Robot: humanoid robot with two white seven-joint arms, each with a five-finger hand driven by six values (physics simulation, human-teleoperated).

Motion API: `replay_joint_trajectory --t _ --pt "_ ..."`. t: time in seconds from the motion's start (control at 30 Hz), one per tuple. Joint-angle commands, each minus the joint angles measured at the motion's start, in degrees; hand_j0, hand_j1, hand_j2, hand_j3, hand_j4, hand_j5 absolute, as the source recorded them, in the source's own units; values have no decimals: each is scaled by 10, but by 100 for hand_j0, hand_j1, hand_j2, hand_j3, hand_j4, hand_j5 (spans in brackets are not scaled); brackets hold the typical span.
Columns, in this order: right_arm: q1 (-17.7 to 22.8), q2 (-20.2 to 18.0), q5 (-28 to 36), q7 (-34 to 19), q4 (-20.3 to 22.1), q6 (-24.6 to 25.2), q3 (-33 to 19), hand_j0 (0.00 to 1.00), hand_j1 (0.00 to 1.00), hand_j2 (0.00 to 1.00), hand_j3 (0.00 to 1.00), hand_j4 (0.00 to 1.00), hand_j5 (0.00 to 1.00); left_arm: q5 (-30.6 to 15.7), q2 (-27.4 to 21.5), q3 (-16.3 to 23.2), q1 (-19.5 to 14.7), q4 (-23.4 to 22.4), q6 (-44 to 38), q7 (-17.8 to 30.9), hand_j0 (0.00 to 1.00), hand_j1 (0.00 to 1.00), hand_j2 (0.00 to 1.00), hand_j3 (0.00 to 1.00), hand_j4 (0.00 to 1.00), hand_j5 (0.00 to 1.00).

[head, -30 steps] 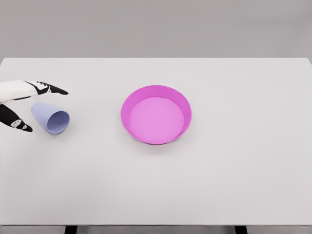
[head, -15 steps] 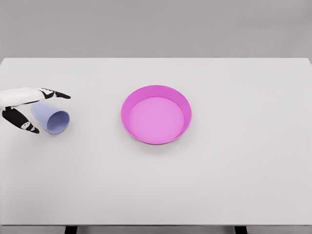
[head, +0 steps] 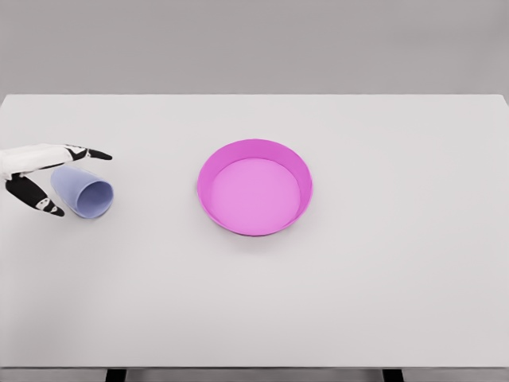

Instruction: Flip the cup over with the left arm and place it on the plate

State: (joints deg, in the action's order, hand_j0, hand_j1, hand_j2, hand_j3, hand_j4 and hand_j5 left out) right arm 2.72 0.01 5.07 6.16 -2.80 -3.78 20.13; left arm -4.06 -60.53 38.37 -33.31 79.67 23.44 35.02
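Cup (head: 83,191) lying on its side, far left of surface (head: 382,278), mouth pointing right & nearer; long axis running left-right. Left hand (head: 36,175) straddling its closed end, fingers spread, not yet clamping. Plate (head: 254,187) sitting well apart to the right, mid-surface. Right arm not showing.

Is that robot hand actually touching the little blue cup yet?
Cannot tell. In the head view the left hand brackets the cup's closed end, fingers above and thumb below, but no clear contact or gap shows.
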Motion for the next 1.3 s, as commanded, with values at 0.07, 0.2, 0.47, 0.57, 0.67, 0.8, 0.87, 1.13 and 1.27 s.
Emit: replay_joint_trajectory --t 0.07,0.2,0.47,0.57,0.67,0.8,0.87,1.13,1.27 --pt "0 0 -1 -1 0 0 0 100 100 100 100 100 100 5 6 0 0 -13 -1 0 100 100 100 100 100 100" --pt "0 0 0 0 0 0 0 100 100 100 100 100 100 35 23 0 -1 -13 -1 0 100 100 100 100 100 100" --pt "0 0 -1 0 0 0 0 100 100 100 100 100 100 41 28 0 0 -28 -1 0 100 100 100 100 100 100" --pt "0 0 0 0 0 0 0 100 100 100 100 100 100 55 30 1 1 -28 -1 0 100 100 100 100 100 100" --pt "0 0 0 0 0 0 0 100 100 100 100 100 100 60 36 1 1 -30 -2 0 100 100 100 100 100 100" --pt "0 0 -1 0 0 0 0 100 100 100 100 100 100 66 38 14 0 -31 -2 0 100 100 100 100 100 100" --pt "0 0 0 0 0 0 0 100 100 100 100 100 100 67 38 14 1 -35 -4 0 100 100 100 100 100 100" --pt "0 0 0 0 0 -1 0 100 100 100 100 100 100 65 37 16 1 -32 -13 0 60 60 60 60 60 60" --pt "0 0 0 0 0 0 0 100 100 100 100 100 100 65 35 17 3 -31 -13 0 60 60 60 60 60 60"
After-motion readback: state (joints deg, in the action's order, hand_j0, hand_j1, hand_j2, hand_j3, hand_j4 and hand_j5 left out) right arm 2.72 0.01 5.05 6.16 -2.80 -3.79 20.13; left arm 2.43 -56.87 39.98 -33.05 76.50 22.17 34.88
